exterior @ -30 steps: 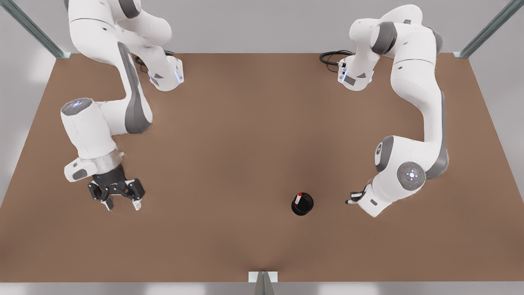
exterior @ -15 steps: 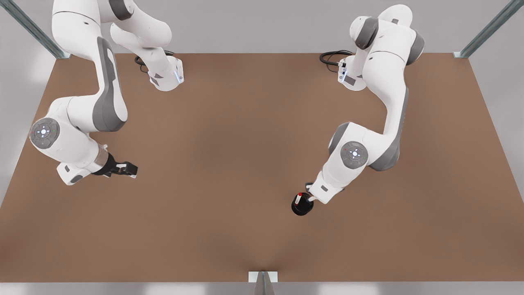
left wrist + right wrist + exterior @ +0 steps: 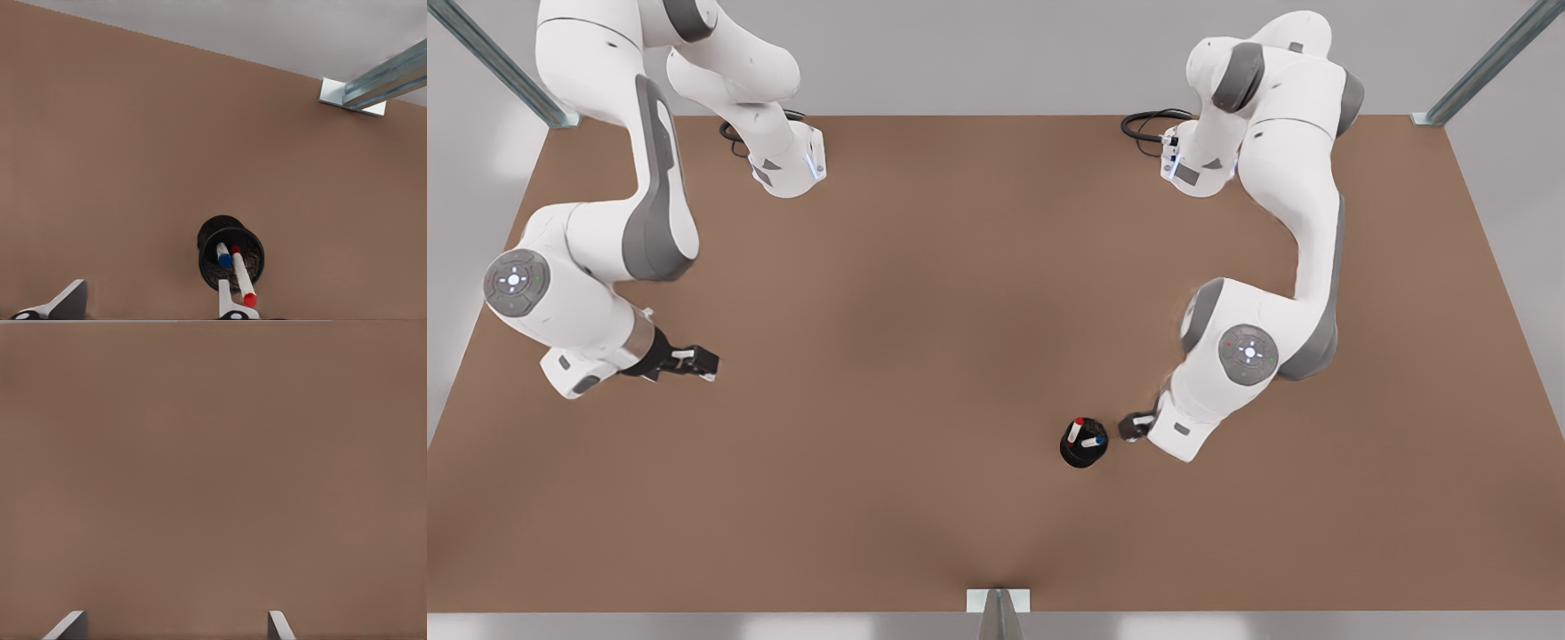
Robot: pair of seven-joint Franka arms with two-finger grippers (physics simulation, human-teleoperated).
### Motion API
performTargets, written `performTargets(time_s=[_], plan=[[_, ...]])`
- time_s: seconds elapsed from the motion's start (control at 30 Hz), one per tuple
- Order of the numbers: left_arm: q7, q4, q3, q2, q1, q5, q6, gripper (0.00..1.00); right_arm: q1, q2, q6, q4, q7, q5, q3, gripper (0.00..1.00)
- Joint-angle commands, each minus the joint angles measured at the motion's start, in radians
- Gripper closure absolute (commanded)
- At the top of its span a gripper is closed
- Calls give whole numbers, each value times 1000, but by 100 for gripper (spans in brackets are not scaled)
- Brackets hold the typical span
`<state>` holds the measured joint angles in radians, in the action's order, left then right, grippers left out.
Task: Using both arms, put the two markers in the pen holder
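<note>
Brown tabletop (image 3: 925, 356) is filling the whole scene, with both arm bases standing along its far edge. At the front view's left, the right gripper (image 3: 694, 360) is hanging over bare table, well apart from everything else, and that arm is waiting. Its claw is standing open: in the right wrist view the gripper (image 3: 175, 625) is showing two pale fingertips (image 3: 70, 623) spread wide with only plain brown surface between and beyond them.

Moving towards the front view's right, the pen holder (image 3: 1083, 453) is sitting upright on the table, nearer the near edge than the far one. Both markers are standing inside it, leaning against the rim with their caps poking out above it: the red-capped marker (image 3: 1079, 424) on the side towards the front view's left and the blue-capped marker (image 3: 1098, 439) towards its right. The left wrist view is showing the pen holder (image 3: 208, 233) from above, with the blue-capped marker (image 3: 223, 257) and the red-capped marker (image 3: 241, 277) standing side by side in it.

Just beside the holder, on the front view's right, the left gripper (image 3: 1136, 425) is hovering close to the rim, not touching the cup. Its claw is open and holding nothing, with its fingertips (image 3: 67, 301) set wide apart.
</note>
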<state>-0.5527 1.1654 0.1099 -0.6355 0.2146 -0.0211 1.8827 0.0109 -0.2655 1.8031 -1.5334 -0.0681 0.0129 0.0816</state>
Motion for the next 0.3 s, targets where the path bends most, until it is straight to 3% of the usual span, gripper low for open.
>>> performTargets(time_s=[0.0,0.07,0.13,0.27], plan=[[347,-1,1,36,-61,-11,-204,0,0,3,-7,1,34,18,0,0],[494,5,4,151,-164,-6,-298,0,0,3,-7,1,36,19,0,0],[524,206,-1,378,-164,-65,-320,0,0,3,-5,1,36,19,0,0],[525,211,4,415,-162,-59,-402,0,0,2,-5,1,36,19,0,0]])
